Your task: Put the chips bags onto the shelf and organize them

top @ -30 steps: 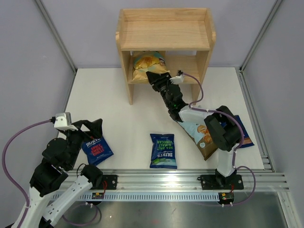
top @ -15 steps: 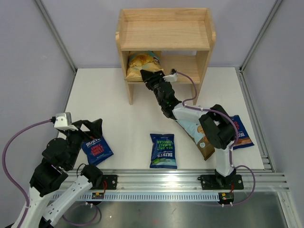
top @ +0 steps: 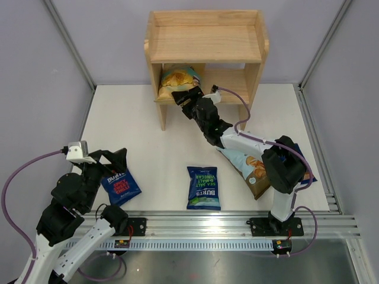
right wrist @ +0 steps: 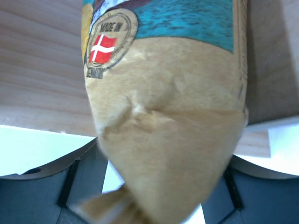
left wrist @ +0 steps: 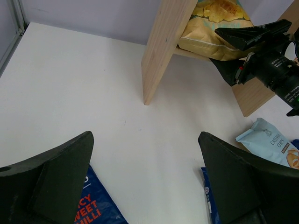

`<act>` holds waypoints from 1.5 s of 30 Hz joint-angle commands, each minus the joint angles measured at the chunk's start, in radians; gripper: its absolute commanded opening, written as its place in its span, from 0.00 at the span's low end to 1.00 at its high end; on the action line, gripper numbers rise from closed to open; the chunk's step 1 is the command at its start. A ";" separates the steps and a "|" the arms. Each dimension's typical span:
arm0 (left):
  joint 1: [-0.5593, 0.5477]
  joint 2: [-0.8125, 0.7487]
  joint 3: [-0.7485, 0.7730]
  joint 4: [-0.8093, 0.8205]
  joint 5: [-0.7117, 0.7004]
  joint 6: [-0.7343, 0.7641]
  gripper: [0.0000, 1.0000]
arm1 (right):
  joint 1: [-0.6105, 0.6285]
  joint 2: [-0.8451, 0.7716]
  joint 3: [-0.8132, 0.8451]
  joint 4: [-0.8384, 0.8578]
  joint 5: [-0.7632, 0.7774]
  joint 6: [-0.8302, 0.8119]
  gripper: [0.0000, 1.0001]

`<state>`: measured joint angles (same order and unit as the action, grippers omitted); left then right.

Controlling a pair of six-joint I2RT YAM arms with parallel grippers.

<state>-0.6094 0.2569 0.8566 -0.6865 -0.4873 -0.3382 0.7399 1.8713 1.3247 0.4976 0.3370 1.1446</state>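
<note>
Right gripper (left wrist: 217, 46) spread around yellow bag (left wrist: 210, 18) (on lower shelf (top: 232, 89))

A yellow bag (top: 177, 77) lies at the left of the wooden shelf's (top: 204, 41) lower tier, the right gripper (top: 185, 97) at its front edge, a small blue bag (top: 203, 187) flat on the table (top: 154, 148) below.

Bright, even, soft-shadowed light throughout; right-wrist close-up of the yellow bag (right wrist: 168, 154) blurry.

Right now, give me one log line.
right gripper: open around yellow bag, lower shelf | left gripper: open, near blue Burts bag
</note>
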 commanded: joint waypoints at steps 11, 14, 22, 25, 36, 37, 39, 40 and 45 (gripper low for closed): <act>0.000 -0.007 -0.007 0.027 -0.020 0.001 0.99 | -0.004 -0.147 -0.012 -0.199 -0.030 -0.036 0.74; 0.000 -0.004 -0.007 0.027 -0.020 -0.001 0.99 | -0.010 -0.150 -0.019 -0.189 -0.055 -0.039 0.64; -0.001 -0.001 -0.007 0.025 -0.019 -0.002 0.99 | -0.050 -0.113 -0.001 -0.168 -0.133 -0.054 0.43; 0.000 0.001 -0.007 0.025 -0.020 0.001 0.99 | -0.071 -0.090 0.034 -0.188 -0.167 -0.077 0.41; 0.000 0.002 -0.005 0.027 -0.022 -0.001 0.99 | -0.108 -0.073 0.062 -0.202 -0.297 -0.108 0.51; -0.001 0.002 -0.007 0.027 -0.022 -0.001 0.99 | -0.108 -0.081 0.054 -0.200 -0.302 -0.103 0.56; 0.000 0.004 -0.007 0.027 -0.020 -0.001 0.99 | -0.108 -0.106 0.036 -0.206 -0.303 -0.108 0.68; 0.000 0.005 -0.007 0.027 -0.019 -0.001 0.99 | -0.108 -0.115 0.030 -0.214 -0.302 -0.109 0.69; -0.001 0.012 -0.004 0.025 -0.010 -0.005 0.99 | -0.109 -0.181 -0.015 -0.258 -0.293 -0.126 0.77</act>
<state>-0.6094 0.2569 0.8566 -0.6872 -0.4870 -0.3397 0.6338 1.7809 1.3266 0.2356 0.0574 1.0458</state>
